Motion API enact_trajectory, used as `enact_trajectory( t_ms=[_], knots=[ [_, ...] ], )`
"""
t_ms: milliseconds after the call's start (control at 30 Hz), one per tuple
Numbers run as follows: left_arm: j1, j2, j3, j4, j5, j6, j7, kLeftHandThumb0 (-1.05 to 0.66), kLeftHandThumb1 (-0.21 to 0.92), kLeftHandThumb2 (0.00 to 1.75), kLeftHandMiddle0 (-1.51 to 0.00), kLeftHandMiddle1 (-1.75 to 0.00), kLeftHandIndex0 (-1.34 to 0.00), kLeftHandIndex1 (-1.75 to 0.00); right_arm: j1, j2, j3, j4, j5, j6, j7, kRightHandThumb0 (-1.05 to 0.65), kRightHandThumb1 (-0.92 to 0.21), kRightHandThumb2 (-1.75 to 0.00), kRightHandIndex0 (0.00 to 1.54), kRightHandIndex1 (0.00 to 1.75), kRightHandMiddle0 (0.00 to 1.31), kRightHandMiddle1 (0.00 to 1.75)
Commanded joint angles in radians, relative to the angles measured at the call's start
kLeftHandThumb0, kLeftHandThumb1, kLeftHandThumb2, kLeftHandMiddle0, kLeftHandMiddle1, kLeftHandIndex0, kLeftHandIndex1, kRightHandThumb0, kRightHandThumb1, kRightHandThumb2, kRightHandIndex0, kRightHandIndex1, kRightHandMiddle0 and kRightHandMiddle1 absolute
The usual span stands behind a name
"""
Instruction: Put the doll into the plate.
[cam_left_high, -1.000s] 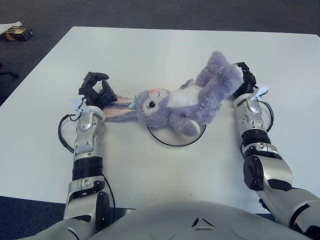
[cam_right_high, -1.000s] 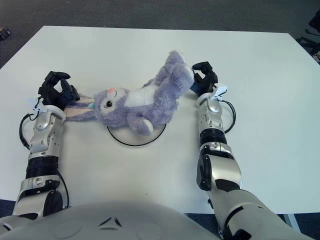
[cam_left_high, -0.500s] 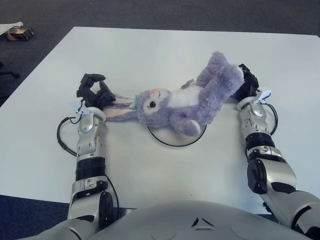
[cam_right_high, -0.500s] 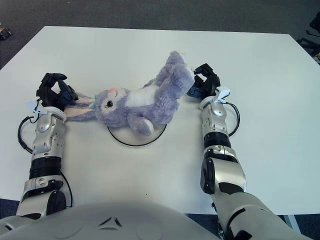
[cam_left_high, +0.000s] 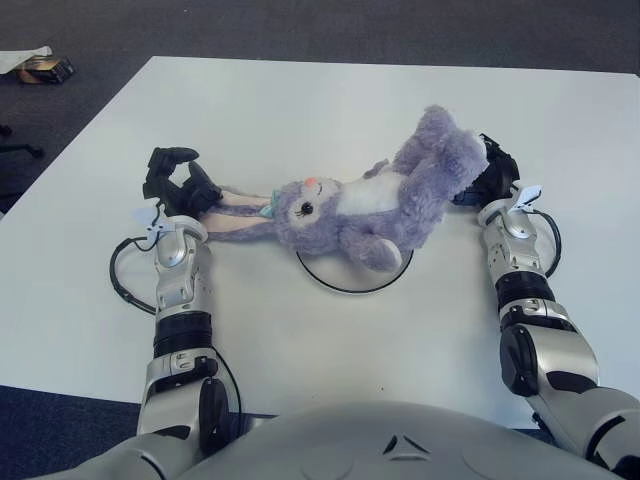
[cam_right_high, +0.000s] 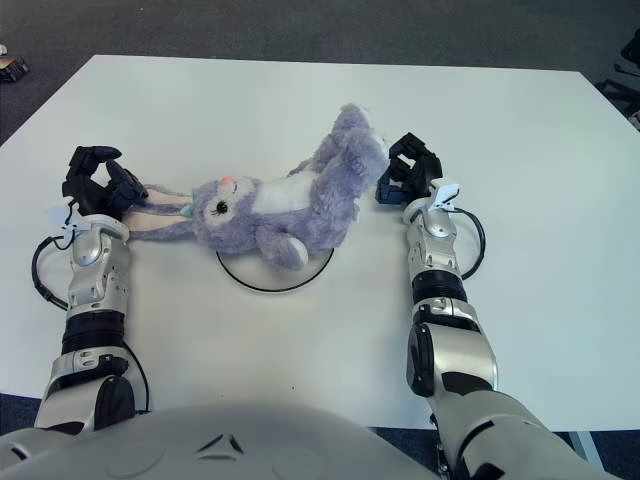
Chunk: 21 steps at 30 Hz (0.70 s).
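Purple plush doll (cam_left_high: 365, 205) lying stretched across the white table (cam_left_high: 300, 110), head toward the robot's left, feet raised toward its right. Body and one lower paw over the plate (cam_left_high: 352, 272), a thin dark ring whose near arc shows below the belly; the far part hidden under the plush. Head and long pink-lined ears (cam_left_high: 235, 212) reaching past the ring's left edge, ears flat on the tabletop. Left hand (cam_left_high: 175, 180) at the tips of the ears, black fingers (cam_left_high: 170, 157) curled loosely, apparently holding nothing; contact with the ear tips impossible to judge, fingers just beside them. Right hand (cam_right_high: 408, 170) just beside the raised feet (cam_right_high: 352, 140), fingers bent inward, no clear grip on the plush, no gap visible between fingertips and fur in the right eye view. Both forearms lying low over the table, left one running along the doll's left side, right one on the far right, well apart from the ring. A small dark object (cam_left_high: 42, 68) on the grey floor beyond the table's far left corner.
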<state>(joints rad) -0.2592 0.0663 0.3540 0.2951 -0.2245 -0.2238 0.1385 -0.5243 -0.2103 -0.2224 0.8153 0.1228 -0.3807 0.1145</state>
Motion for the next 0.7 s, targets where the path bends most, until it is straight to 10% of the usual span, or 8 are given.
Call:
enact_trajectory(
  t_ms=[0,367,500,667],
  knots=[
    [0.016,-0.028,0.000,0.049,0.011,-0.041,0.014,-0.45,0.41,1.20,-1.28,-1.75,-0.54,-1.75,0.047,0.000,0.023,0.052,-0.036,0.021,-0.015,-0.01,0.07,-1.74,0.87,1.75,0.72,1.70],
    [0.004,-0.065,-0.013,0.147,0.032,-0.165,0.025,-0.43,0.47,1.13,-1.26,-1.75,-0.49,-1.75,0.055,-0.022,0.080,0.072,-0.096,-0.006,-0.006,-0.01,0.12,-1.75,0.93,1.75,0.82,1.55],
    [0.005,-0.071,-0.023,0.157,0.048,-0.177,0.032,-0.43,0.49,1.10,-1.27,-1.75,-0.47,-1.75,0.052,-0.028,0.095,0.087,-0.105,-0.016,-0.008,-0.40,-0.18,-1.45,1.23,1.75,0.69,1.71],
    [0.004,-0.069,-0.029,0.169,0.066,-0.188,0.045,-0.43,0.50,1.09,-1.27,-1.75,-0.47,-1.75,0.048,-0.032,0.108,0.100,-0.113,-0.028,-0.011,-0.48,-0.25,-1.39,1.31,1.75,0.66,1.74]
  ],
)
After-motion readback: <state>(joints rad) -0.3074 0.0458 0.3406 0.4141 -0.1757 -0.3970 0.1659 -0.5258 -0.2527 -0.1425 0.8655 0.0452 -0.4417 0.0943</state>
